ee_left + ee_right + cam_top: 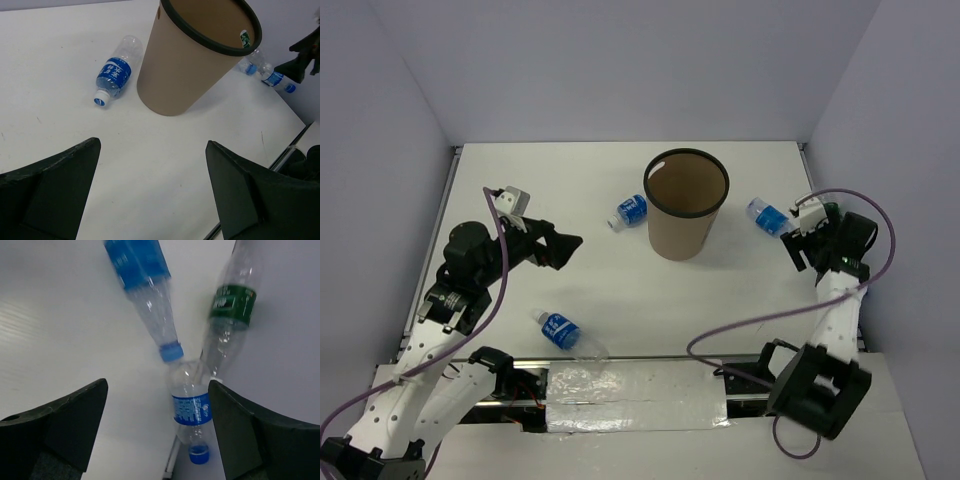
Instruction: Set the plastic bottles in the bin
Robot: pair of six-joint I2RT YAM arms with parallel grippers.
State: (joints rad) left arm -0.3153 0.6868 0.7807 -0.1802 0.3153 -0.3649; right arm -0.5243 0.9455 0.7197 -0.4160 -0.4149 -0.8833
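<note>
Background stuff only: a plain white surface (620, 300), matte with a couple of faint scuff marks, boxed in by pale lavender walls (620, 70) at 9, 12 and 3 o'clock. Down at 6 o'clock there's a wide strip of silver tape (640, 395) - shiny and wrinkled - laid over a dark slot (525, 380) along the near edge.

Table top (620, 310): white, matte, spanning wall to wall.
Back wall (620, 70): plain pale lavender-grey panel, meeting the table at a straight seam.
Left wall (370, 170): same pale panel.
Right wall (900, 90): same pale panel.
Near edge: crinkled shiny film (640, 398) along the table's front.
Light: soft, even, with faint shadows.
</note>
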